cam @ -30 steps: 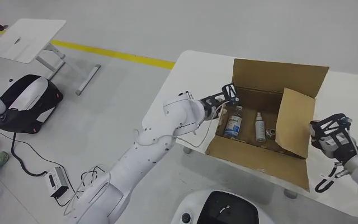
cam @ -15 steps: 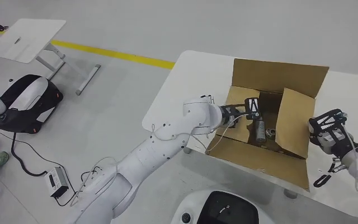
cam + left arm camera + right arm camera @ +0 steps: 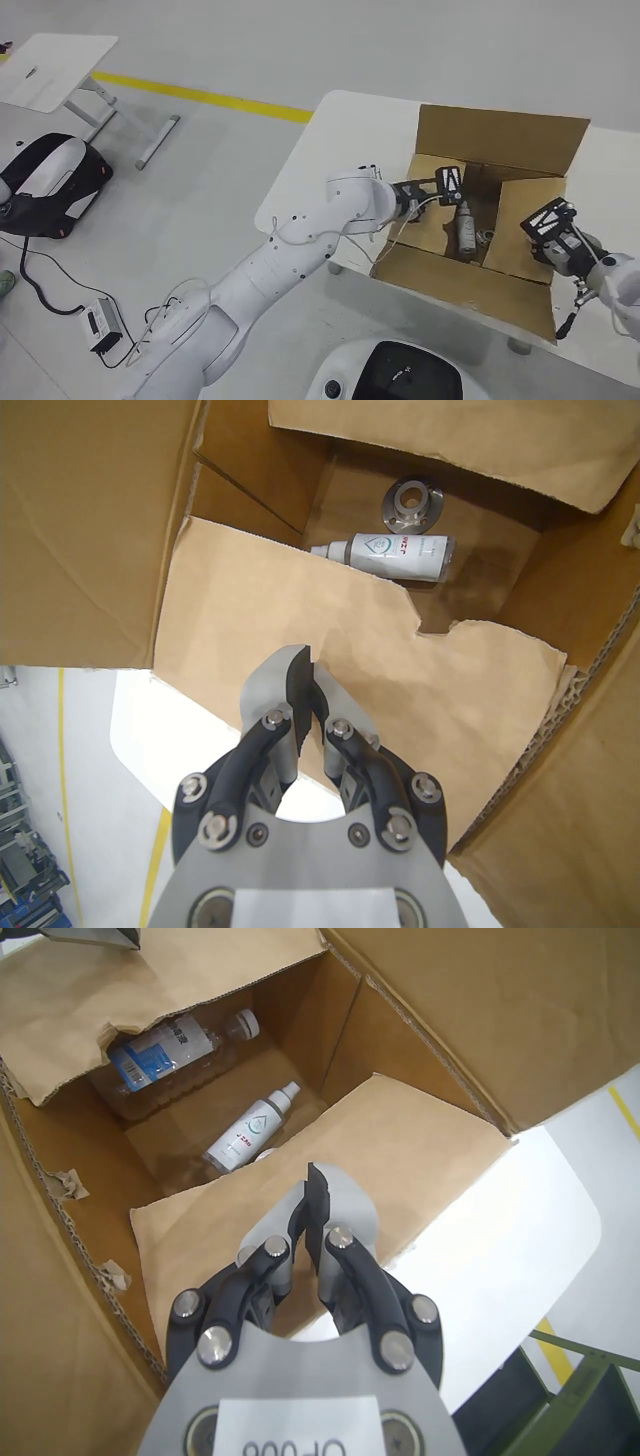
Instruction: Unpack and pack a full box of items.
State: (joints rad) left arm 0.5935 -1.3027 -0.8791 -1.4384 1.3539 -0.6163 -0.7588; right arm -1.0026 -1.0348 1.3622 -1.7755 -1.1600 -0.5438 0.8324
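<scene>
Over the table, top view: a cardboard box point(image 3: 500, 135) was seen standing open on the white table point(image 3: 340, 130), with its tall back flap raised.
Left gripper, top view: the left gripper point(image 3: 449, 185) was held above the inner edge of the left flap point(image 3: 428, 215), which was folded partly over the opening.
Right gripper, top view: the right gripper point(image 3: 548, 220) was placed just beside the outer face of the right flap point(image 3: 518, 230), which was leaned inward.
Contents, top view: a white spray bottle point(image 3: 465, 228) was seen lying on the box floor between the two flaps, with a metal ring point(image 3: 486, 238) just beside it.
Left wrist view, tool: the fingers were pressed together and nothing was held between them. Whether they touched the flap beneath could not be told.
Left wrist view, contents: the spray bottle was laid on its side on the floor past the flap's torn edge, and the metal ring was set just beside it.
Right wrist view, tool: the fingers were closed on each other with nothing gripped, and were held over the right flap.
Right wrist view, contents: a clear water bottle point(image 3: 175, 1053) with a blue label was seen lying partly under the left flap. The spray bottle was laid near it, with its base at the right flap's edge.
</scene>
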